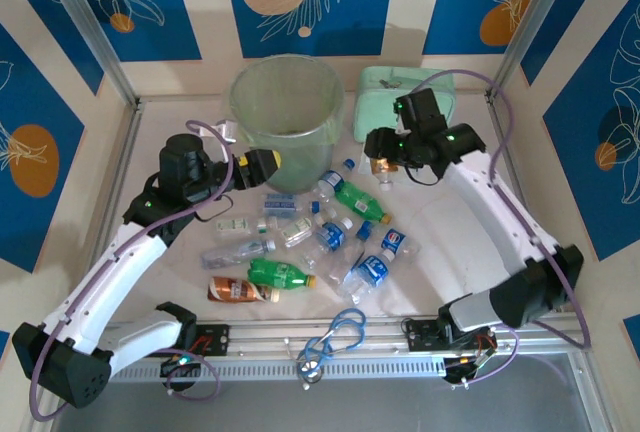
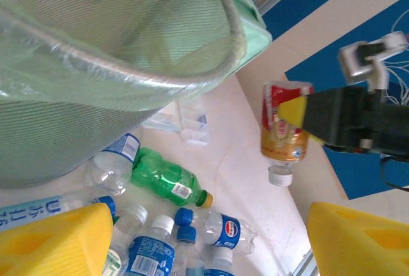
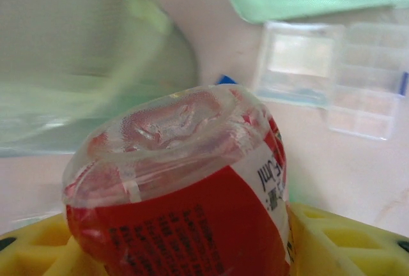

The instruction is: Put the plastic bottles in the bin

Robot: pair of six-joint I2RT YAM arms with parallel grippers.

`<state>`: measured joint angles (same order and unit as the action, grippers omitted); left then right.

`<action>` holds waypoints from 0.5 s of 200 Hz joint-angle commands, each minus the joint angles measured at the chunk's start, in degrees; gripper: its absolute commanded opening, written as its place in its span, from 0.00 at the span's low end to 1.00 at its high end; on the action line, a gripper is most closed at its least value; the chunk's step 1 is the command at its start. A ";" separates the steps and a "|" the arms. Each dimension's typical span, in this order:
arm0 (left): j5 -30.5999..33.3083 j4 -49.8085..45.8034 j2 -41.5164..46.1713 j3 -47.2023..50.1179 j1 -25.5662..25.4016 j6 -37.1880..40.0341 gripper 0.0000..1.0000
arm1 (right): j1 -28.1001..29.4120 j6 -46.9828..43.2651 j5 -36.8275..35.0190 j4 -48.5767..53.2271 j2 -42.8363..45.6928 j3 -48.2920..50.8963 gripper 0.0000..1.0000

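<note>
My right arm reaches in from the right with the elbow bent, its wrist raised above the table just right of the bin (image 1: 300, 162). The right gripper (image 1: 383, 164) is clamped on the red-labelled bottle (image 2: 285, 129), yellow pads (image 3: 332, 237) pressing its sides. The bottle hangs cap down, clear of the table, with its dimpled clear base toward my wrist camera. My left arm arcs up from the near left corner. The left gripper (image 1: 262, 164) sits high at the bin's near side, jaws spread with nothing between them, over the far left edge of the heap of plastic bottles (image 1: 320, 242).

The bin is translucent pale green, round and tapered, finely lined, with a rolled rim. The bottles are thin crinkled plastic: clear ones with blue caps, two green, one brown-orange at the near left. A blue-labelled bottle (image 2: 223, 230) bears a round red, white and blue emblem. The red label carries small black print — too blurred to read. A clear compartment box (image 3: 332, 78) lies beside the flat mint-green case (image 1: 400, 92).
</note>
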<state>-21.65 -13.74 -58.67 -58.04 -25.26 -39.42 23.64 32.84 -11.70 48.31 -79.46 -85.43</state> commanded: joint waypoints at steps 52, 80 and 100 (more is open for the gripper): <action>-14.80 30.41 -1.93 2.91 -1.21 -16.59 0.78 | 3.34 19.19 22.24 -19.83 5.14 -2.99 0.61; -18.85 35.18 -4.32 1.20 -3.87 -17.39 0.72 | 3.67 26.00 27.69 -29.13 4.54 -2.53 0.61; -20.25 35.05 -6.18 -0.16 -5.69 -16.23 0.67 | 4.29 29.83 28.62 -34.15 4.52 -1.65 0.62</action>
<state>-36.75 15.31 -63.22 -55.88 -28.82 -54.65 27.16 54.87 11.35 24.84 -74.59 -88.20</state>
